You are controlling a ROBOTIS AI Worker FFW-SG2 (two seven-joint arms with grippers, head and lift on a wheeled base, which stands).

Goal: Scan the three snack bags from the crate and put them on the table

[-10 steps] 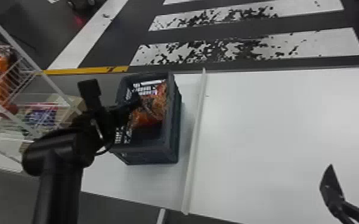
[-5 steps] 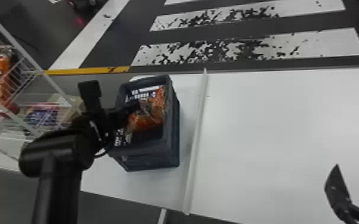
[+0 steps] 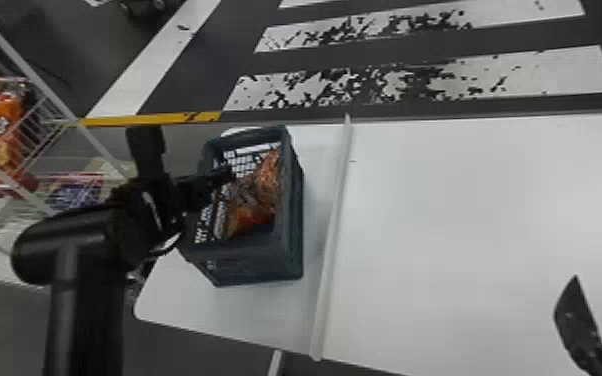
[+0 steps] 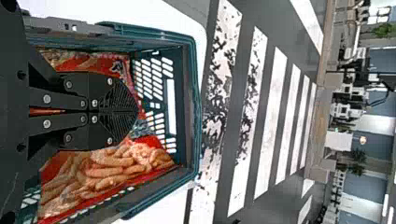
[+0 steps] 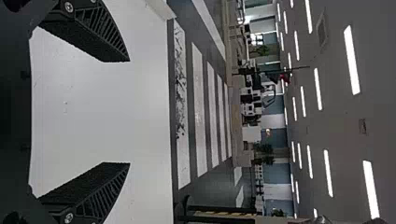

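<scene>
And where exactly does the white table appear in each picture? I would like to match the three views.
Head view: the table spreads over the right half and continues beneath the crate, left of centre.
Left wrist view: its white surface borders the outside of the crate.
Right wrist view: between and beyond the open fingers of the right end effector.
Shared landmark: the striped floor, past the table.

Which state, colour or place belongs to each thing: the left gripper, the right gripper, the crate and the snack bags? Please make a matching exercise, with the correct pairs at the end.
Things:
1. left gripper
2. right gripper
3. crate
4. snack bags

Descriptions:
A. red and orange, lying in a container
B. fingers wide apart
C. dark blue, with openwork walls, on the white table
D. fingers together

Right pairs: 1-D, 2-B, 3-C, 4-A
</scene>
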